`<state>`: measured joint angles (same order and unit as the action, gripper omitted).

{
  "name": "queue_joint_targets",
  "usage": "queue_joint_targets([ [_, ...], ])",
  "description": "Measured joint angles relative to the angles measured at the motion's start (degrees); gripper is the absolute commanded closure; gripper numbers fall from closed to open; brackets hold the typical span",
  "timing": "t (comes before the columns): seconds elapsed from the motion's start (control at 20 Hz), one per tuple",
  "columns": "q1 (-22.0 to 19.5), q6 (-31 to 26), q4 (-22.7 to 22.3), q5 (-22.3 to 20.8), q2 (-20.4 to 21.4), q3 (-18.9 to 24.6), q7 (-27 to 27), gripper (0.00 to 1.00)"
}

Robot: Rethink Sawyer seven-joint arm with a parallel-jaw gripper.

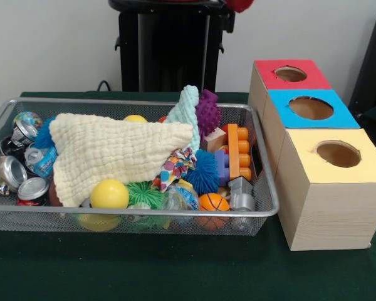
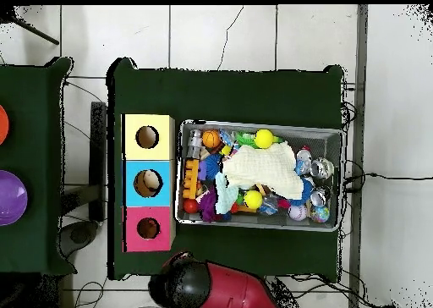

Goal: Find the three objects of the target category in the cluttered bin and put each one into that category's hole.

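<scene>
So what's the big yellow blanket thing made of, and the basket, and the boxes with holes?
The pale yellow cloth looks like soft cotton, with a crinkly waffle weave and limp folds. The bin looks like silvery metal: see-through wire mesh under a thick shiny rim. The boxes, like the red-topped one, look like pale wood, going by the faint grain lines on their sides; their matte coloured tops could be paint or paper.

cream cloth (image 1: 116, 152) blankets bin (image 1: 144, 213) middle, red hole (image 1: 291, 74) seemingly unobstructed
</scene>
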<state>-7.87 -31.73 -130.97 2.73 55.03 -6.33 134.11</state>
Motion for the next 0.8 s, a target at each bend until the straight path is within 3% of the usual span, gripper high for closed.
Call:
queue_joint_targets([
  [0.35,-4.1,14.2,3.2,-8.3,-6.2,-0.7,0.0,1.00],
  [0.8,-4.1,20.6,7.8,-14.1,-14.2,-3.1,0.0,1.00],
])
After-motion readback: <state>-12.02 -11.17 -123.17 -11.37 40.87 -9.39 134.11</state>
